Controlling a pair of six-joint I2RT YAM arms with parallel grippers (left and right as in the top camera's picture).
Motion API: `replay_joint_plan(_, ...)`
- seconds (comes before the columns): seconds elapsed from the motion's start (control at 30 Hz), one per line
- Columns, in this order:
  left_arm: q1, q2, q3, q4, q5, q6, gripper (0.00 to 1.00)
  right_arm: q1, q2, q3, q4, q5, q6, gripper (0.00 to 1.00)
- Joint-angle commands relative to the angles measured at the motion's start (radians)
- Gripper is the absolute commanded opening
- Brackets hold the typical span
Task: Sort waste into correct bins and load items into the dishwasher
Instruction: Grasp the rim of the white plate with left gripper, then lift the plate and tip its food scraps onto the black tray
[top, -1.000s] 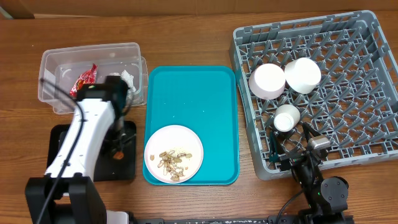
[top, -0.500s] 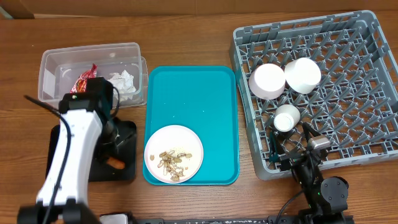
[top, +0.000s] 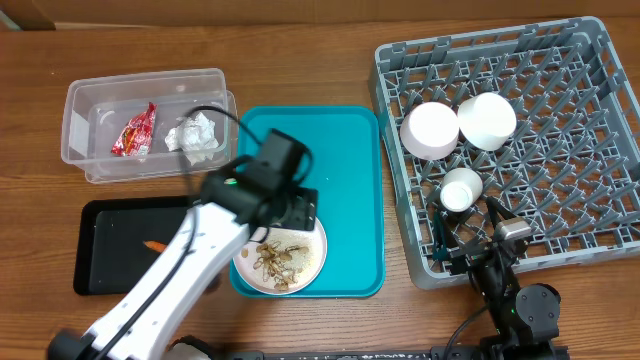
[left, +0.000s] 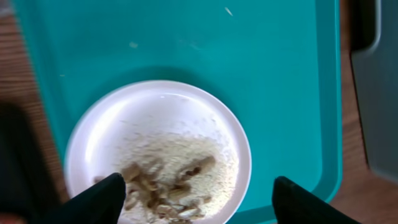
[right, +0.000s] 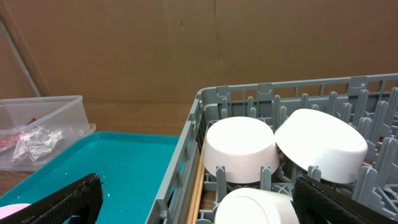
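Tan food scraps (left: 161, 186) are seen on white plate (left: 155, 99); left gripper (left: 199, 182) is held spread above, right gripper (right: 196, 180) likewise spread.

- Table (top: 300, 60): brown wood-grain top, 4 containers flat on it.
- Clear tub (top: 72, 130): far left, rect., long side along far edge. Its right end is right up against the teal tray's far-left corner; can't tell if touching.
- Black tray (top: 110, 260): near left, in front of tub, thin strip of wood btwn the 2. Right end hidden, so gap to teal tray unclear.
- Teal tray (top: 340, 170): centre, long side running far-to-near.
- Grey dish rack (top: 580, 150): right side, square, sits a bit askew. Narrow strip of bare wood btwn it and teal tray.
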Motion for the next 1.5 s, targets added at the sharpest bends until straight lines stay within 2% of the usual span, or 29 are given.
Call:
replay_joint_plan(0.0, -0.082, 0.085, 0.008, -0.006, 0.049, 0.029, 0.75, -0.003, -0.01, -0.01, 0.003, -0.002, 0.005, 1.0)
replay_joint_plan(0.1, -0.18, 0.156, 0.008, -0.007, 0.048, 0.01, 0.68, -0.003, -0.01, -0.01, 0.003, -0.002, 0.005, 1.0)
replay_joint_plan(0.23, -0.313, 0.245, 0.008, -0.029, -0.072, -0.087, 0.68, -0.003, -0.01, -0.01, 0.003, -0.002, 0.005, 1.0)
replay_joint_plan(0.33, -0.355, 0.292, 0.008, -0.021, -0.08, -0.1, 0.68, -0.003, -0.01, -0.01, 0.003, -0.002, 0.005, 1.0)
replay_joint_plan(0.43, -0.358, 0.333, 0.008, -0.009, -0.084, -0.101, 0.66, -0.003, -0.01, -0.01, 0.003, -0.002, 0.005, 1.0)
replay_joint_plan(0.67, -0.354, 0.396, 0.008, 0.02, -0.164, -0.107, 0.45, -0.003, -0.01, -0.01, 0.003, -0.002, 0.005, 1.0)
replay_joint_plan(0.77, -0.354, 0.397, 0.008, 0.038, -0.225, -0.104, 0.42, -0.003, -0.01, -0.01, 0.003, -0.002, 0.005, 1.0)
replay_joint_plan(0.9, -0.355, 0.399, 0.008, 0.1, -0.237, -0.026, 0.25, -0.003, -0.01, -0.01, 0.003, -0.002, 0.005, 1.0)
replay_joint_plan(0.97, -0.354, 0.399, 0.008, 0.119, -0.237, 0.002, 0.2, -0.003, -0.01, -0.01, 0.003, -0.002, 0.005, 1.0)
replay_joint_plan(1.07, -0.354, 0.401, 0.008, 0.13, -0.252, 0.026, 0.18, -0.003, -0.01, -0.01, 0.003, -0.002, 0.005, 1.0)
replay_joint_plan(1.17, -0.354, 0.414, 0.008, 0.134, -0.282, 0.026, 0.24, -0.003, -0.01, -0.01, 0.003, -0.002, 0.005, 1.0)
replay_joint_plan(1.3, -0.354, 0.444, 0.008, 0.142, -0.28, 0.035, 0.25, -0.003, -0.01, -0.01, 0.003, -0.002, 0.005, 1.0)
replay_joint_plan(1.47, -0.355, 0.47, 0.008, 0.142, -0.279, 0.082, 0.14, -0.003, -0.01, -0.01, 0.003, -0.002, 0.005, 1.0)
